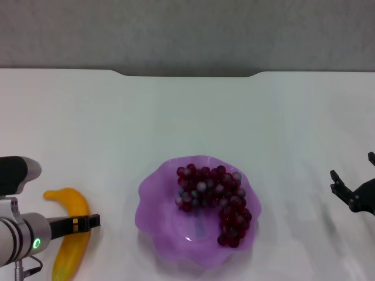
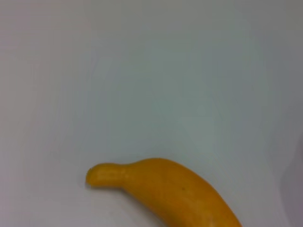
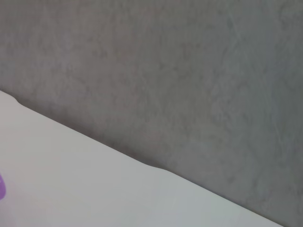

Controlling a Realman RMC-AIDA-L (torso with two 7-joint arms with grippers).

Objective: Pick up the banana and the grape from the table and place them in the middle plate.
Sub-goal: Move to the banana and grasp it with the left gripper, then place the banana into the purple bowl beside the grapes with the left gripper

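The banana [image 1: 71, 237] lies on the white table [image 1: 187, 117] at the near left, left of the purple scalloped middle plate [image 1: 152, 193]. The grape bunch [image 1: 214, 199] lies inside the plate, across its far and right parts. My left gripper [image 1: 95, 220] reaches in from the near left, and its black tip lies over the banana's middle. The left wrist view shows the banana [image 2: 180, 196] resting on the table with its stem end free. My right gripper [image 1: 352, 165] hangs open and empty at the right edge, well right of the plate.
The table's far edge has a notch [image 1: 187, 74], with a grey wall behind it. The right wrist view shows the grey wall [image 3: 180, 71], the table edge, and a sliver of the plate [image 3: 1, 187].
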